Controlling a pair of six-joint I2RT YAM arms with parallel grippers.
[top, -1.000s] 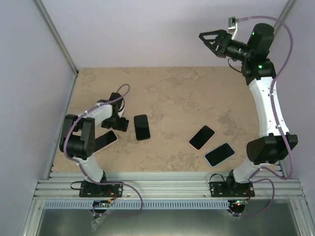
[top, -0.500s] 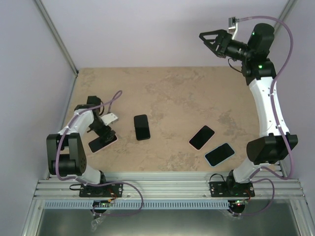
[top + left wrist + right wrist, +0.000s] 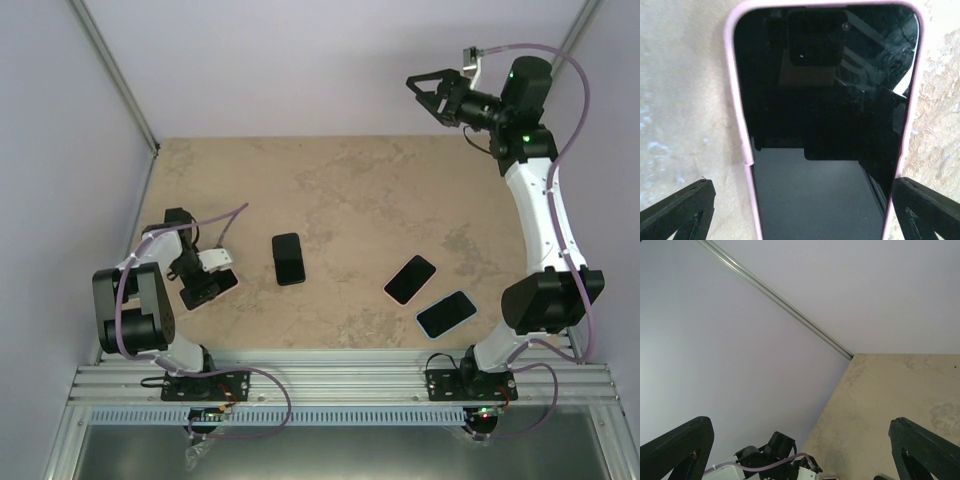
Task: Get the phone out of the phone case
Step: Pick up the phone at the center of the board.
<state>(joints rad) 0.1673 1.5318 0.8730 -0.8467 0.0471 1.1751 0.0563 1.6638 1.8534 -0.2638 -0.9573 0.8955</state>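
Observation:
A phone in a pink phone case (image 3: 825, 125) lies screen up on the table, near the left edge in the top view (image 3: 222, 281). My left gripper (image 3: 802, 192) hovers right over it, open. One black fingertip (image 3: 685, 207) shows on each side of the case, and neither touches it. In the top view the left gripper (image 3: 193, 287) covers the phone's left end. My right gripper (image 3: 425, 90) is raised high at the far right, open and holding nothing. It points left across the table, its fingers (image 3: 677, 447) wide apart.
A black phone (image 3: 288, 258) lies mid-table, another black phone (image 3: 410, 279) to its right. A phone in a light blue case (image 3: 446, 313) sits by the right arm's base. Walls close off the left, back and right of the table (image 3: 350, 190).
My left arm swung away from the black mid-table phone toward the left edge. Its gripper opened fully and now sits over the pink-cased phone. The right arm barely shifted.

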